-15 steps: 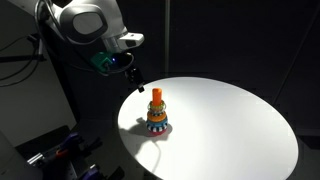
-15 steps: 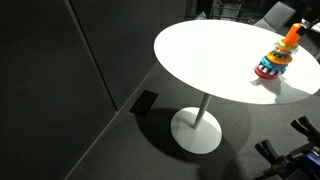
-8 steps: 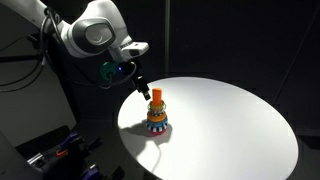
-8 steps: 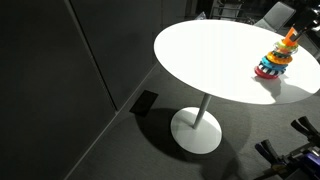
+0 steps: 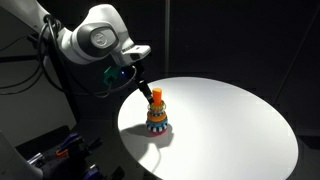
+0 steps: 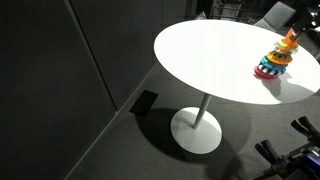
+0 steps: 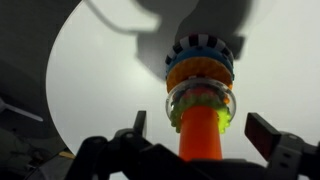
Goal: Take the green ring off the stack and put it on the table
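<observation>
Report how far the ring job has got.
Nothing is done yet: the thin yellow-green ring sits on the cone-shaped multicoloured ring stack, around its orange peg. In hand: the open gripper hovers at the peg, fingers either side. Left: grip the ring, lift it off, set it on the round white table.

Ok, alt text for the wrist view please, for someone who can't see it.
Looking down along the orange peg of the stack, the open claw has one finger on each side of the peg, with gaps between. The green ring sits around the peg, above the wider rings, and the white table lies beneath.
</observation>
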Robot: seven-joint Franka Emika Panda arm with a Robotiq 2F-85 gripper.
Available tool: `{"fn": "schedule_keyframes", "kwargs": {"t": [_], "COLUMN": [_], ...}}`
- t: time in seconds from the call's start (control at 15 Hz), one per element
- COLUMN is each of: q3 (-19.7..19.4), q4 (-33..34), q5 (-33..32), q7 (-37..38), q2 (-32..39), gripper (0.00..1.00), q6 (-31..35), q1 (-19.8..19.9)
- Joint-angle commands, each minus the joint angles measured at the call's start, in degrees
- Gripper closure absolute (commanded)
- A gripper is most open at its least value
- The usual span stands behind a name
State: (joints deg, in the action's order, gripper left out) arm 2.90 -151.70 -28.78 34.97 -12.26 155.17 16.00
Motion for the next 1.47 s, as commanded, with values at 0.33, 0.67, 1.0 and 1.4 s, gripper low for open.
{"fn": "schedule_keyframes", "kwargs": {"t": [0.33,0.67,1.0,1.4], "q3": [0.6,0.4,0.1,-0.2], "q4": [0.9,1.3,1.5,1.9], "q5": [-8.6,-14.7,-20.1,-23.4], "q7": [9.4,15.0,20.9,26.1], "q2": [4.2,5.9,7.2,8.6], "gripper": [0.0,0.0,0.0,0.49], "q6": [6.1,7.4,9.3,11.6], "q1": [2.4,3.7,4.8,5.1]}}
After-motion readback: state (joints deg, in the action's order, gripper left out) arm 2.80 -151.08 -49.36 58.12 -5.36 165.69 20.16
